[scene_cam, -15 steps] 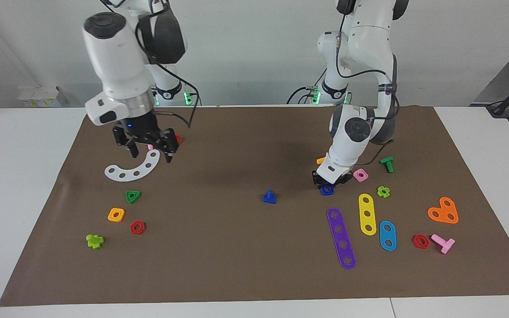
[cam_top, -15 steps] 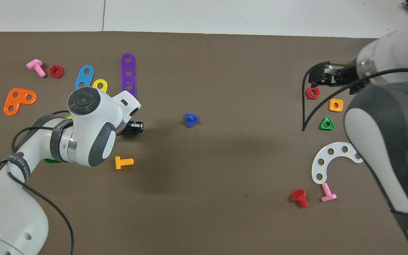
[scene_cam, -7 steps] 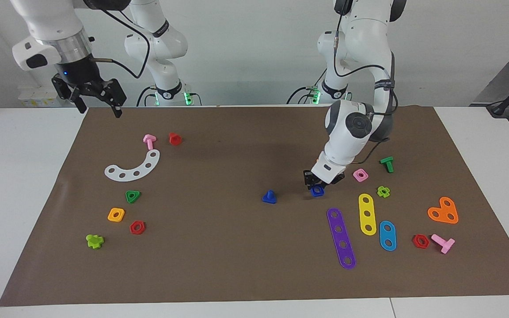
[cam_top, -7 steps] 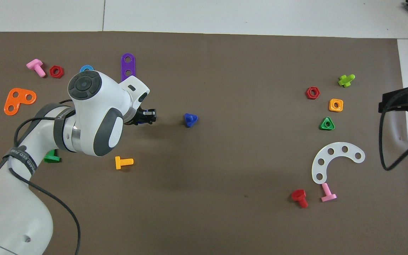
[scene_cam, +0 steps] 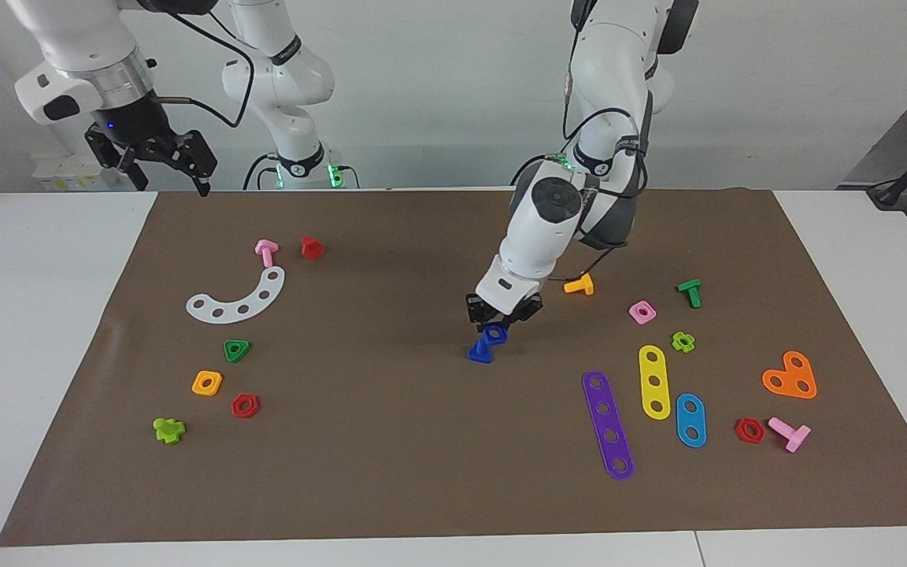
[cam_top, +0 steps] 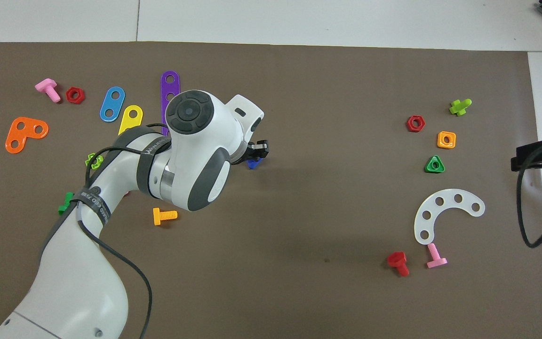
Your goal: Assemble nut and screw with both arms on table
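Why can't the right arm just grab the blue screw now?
Probably not yet: the left gripper, shut on the blue nut, hangs right over the blue screw, while the right gripper waits open, raised over the table's right-arm end.

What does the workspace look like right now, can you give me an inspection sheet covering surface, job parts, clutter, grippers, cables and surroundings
Surface: white table largely covered by a brown mat.
Job's things: blue nut in the left gripper, right over the screw, which stands head down mid-mat.
Clutter: purple strip, yellow strip, orange heart plate, white curved plate, pink square nut, orange square nut, green triangular nut.
Grippers: left shut on the nut; right gripper open, raised by the mat's edge at its own end, waiting.
Cables: black cable along the left arm.
Surroundings: grey wall.
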